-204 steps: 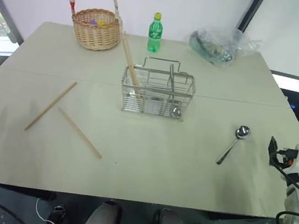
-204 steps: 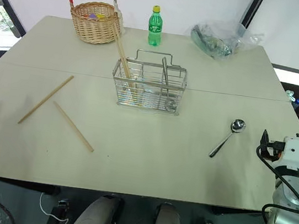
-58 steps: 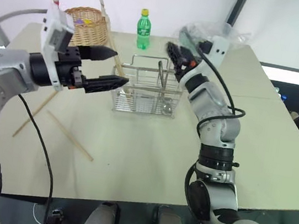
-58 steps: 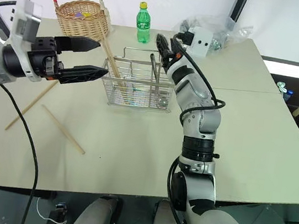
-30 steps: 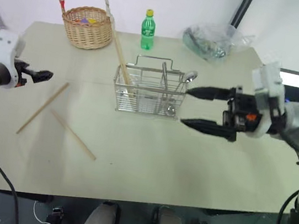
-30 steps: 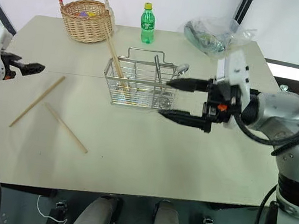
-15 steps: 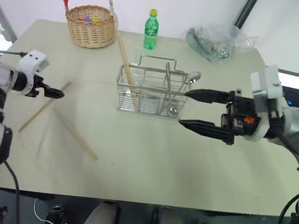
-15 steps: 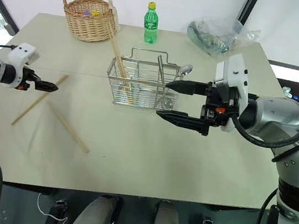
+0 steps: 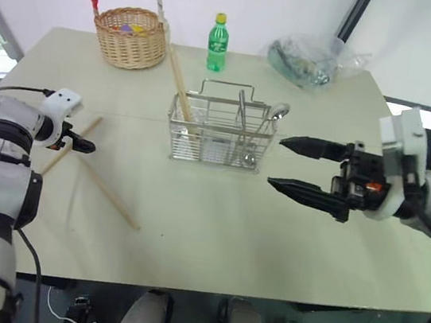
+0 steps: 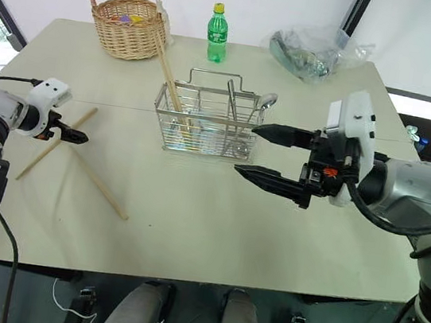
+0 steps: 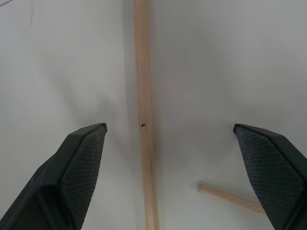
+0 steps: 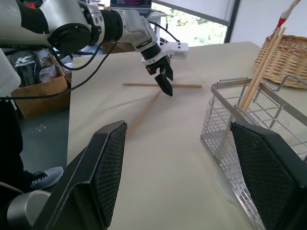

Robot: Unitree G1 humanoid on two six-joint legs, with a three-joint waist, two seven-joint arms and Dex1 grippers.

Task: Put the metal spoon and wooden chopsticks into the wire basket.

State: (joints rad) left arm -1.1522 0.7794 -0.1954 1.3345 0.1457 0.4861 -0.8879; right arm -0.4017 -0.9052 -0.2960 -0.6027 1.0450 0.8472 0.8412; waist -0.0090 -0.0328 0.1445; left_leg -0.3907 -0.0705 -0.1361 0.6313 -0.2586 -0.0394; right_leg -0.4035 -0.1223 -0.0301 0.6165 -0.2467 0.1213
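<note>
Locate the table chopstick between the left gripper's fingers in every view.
Left eye: chopstick slants, far left of table.
Right eye: same slant, far left.
Left wrist: runs lengthwise between open fingers.
Right wrist: crosswise behind the left gripper.
Landmark: second chopstick beside it.

Left hand (image 9: 83,144) hovers over 2 wooden chopsticks (image 9: 93,173).

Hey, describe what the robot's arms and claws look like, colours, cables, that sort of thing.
Both arms are glossy silver-grey shells with black joint bands and loose black cables. The right claw has two long, tapering black fingers with cross-hatched pads, behind them a white box and a small orange spot. The left claw is black with a white box too.
</note>
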